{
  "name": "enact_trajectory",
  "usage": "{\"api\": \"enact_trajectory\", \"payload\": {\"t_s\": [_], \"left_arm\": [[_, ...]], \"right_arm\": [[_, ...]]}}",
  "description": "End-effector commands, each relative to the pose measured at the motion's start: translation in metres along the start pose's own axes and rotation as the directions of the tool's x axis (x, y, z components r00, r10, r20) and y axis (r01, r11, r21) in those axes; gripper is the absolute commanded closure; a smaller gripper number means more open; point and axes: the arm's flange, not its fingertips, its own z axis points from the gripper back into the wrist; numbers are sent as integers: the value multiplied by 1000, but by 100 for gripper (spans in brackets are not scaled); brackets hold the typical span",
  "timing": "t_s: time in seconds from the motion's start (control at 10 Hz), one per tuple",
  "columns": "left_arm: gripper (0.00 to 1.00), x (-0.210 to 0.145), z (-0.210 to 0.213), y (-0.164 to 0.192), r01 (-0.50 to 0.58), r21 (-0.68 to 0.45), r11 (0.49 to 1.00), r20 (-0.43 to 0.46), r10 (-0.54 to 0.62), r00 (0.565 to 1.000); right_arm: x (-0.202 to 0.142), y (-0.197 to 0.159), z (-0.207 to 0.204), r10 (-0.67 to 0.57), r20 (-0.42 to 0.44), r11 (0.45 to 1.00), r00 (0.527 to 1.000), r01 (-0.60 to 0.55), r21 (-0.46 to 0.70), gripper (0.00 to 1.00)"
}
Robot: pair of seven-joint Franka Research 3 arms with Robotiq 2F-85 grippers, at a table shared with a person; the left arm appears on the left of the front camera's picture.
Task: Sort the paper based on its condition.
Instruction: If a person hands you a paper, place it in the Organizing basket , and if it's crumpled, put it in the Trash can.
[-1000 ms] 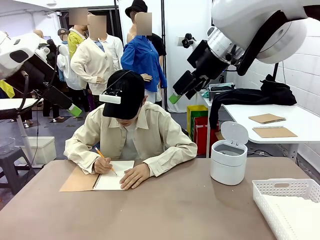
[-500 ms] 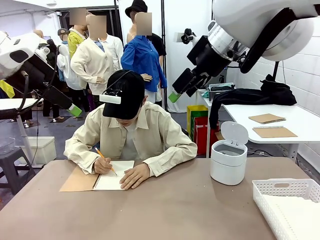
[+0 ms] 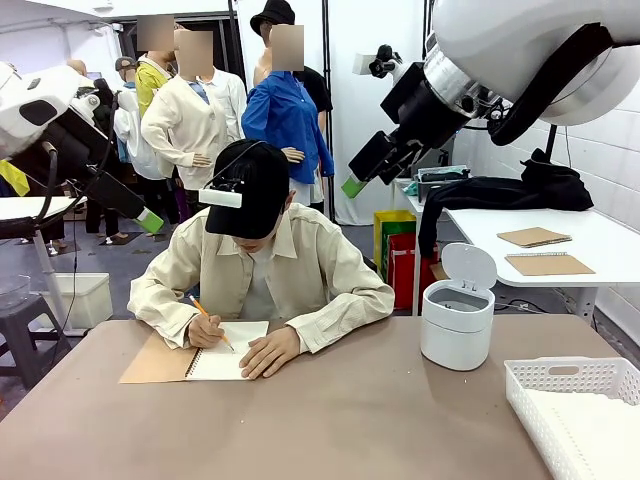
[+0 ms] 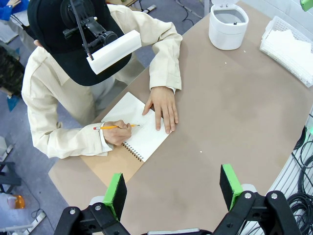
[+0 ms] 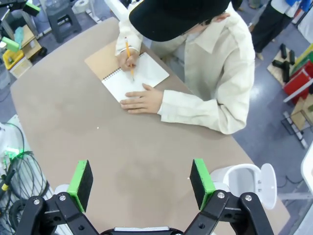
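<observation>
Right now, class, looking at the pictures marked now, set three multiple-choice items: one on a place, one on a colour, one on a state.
1. Where does the white lattice tray stand, seen from the front?
A. at the table's near right
B. beside the notebook
C. under the person's arm

2. What colour is the pencil the person writes with?
A. blue
B. yellow-orange
C. black

3. How does the lid of the small white bin stand?
A. shut
B. lying on the table
C. flipped up, open

Answers:
1 A: the tray sits at the table's right edge, nearest the camera.
2 B: the left wrist view shows a yellow-orange shaft over the notebook.
3 C: the round lid stands upright behind the open rim.

Both robot hands, left and right, hang open above the table.
</observation>
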Motion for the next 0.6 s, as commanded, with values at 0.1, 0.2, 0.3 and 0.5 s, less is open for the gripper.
{"api": "enact_trajectory", "payload": {"t_s": [0.1,0.2,0.3,0.5], "left_arm": [[0,-1,0,1,-5,-7,1000,3,5,1000],[0,-1,0,1,-5,-7,1000,3,5,1000],[0,-1,0,1,-5,-7,1000,3,5,1000],[0,-1,0,1,-5,-7,1000,3,5,1000]], "right_arm": [[-4,5,-2,-18,18,999,1000,18,-36,0],[-6,4,-2,-14,13,999,1000,14,-38,0],[1,-1,1,-3,12,1000,1000,4,-13,0],[1,-1,1,-3,12,1000,1000,4,-13,0]]}}
